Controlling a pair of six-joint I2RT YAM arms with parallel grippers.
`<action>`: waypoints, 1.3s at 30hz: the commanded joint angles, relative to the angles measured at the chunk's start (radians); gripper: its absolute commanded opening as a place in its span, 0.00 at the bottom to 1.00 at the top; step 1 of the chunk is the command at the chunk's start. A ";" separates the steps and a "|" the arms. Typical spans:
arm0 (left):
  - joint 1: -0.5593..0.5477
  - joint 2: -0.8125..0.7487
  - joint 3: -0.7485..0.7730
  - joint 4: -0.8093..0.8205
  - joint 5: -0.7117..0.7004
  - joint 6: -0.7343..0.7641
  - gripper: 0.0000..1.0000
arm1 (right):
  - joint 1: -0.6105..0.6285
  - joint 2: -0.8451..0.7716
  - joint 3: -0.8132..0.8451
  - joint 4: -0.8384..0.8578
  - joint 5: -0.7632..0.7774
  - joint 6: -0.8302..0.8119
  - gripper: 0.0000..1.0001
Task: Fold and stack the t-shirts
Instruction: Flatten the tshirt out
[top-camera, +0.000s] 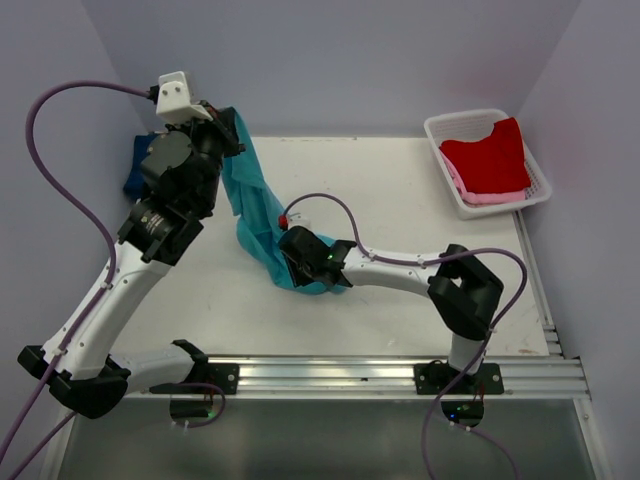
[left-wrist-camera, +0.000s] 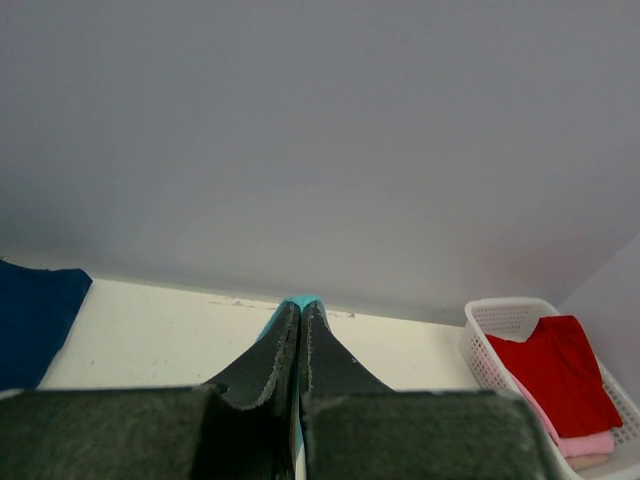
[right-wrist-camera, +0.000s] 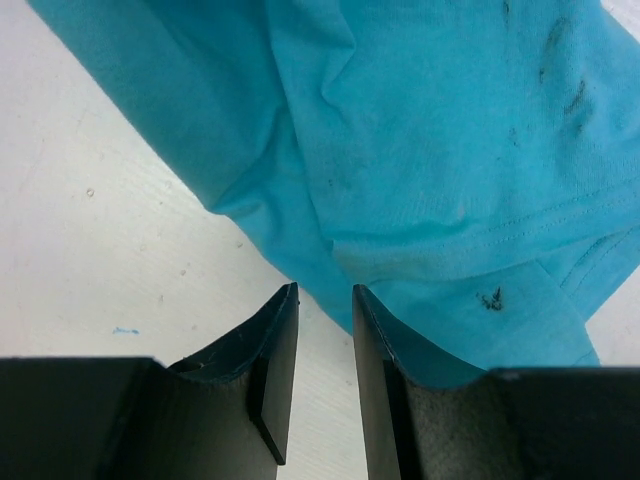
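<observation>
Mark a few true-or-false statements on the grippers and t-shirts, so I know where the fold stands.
1. The left gripper is shut on the turquoise t-shirt, holding one end raised. True.
2. The right gripper is clamped on the turquoise t-shirt. False: it is open, with bare table showing between its jaws and the shirt's edge just ahead.
3. The red t-shirt lies on top of the pink t-shirt in the white basket. True.
4. The navy t-shirt is in the basket too. False: it lies at the table's far left, partly hidden behind the left arm.
</observation>
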 joint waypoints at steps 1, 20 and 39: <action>0.003 -0.027 0.002 0.063 -0.003 -0.018 0.00 | 0.001 0.038 0.039 -0.005 0.031 -0.010 0.33; 0.003 -0.044 -0.002 0.058 -0.006 -0.015 0.00 | 0.002 0.149 0.071 0.000 0.051 -0.020 0.23; 0.003 -0.044 -0.008 0.057 0.001 -0.009 0.00 | 0.002 -0.036 0.028 -0.029 0.097 -0.020 0.00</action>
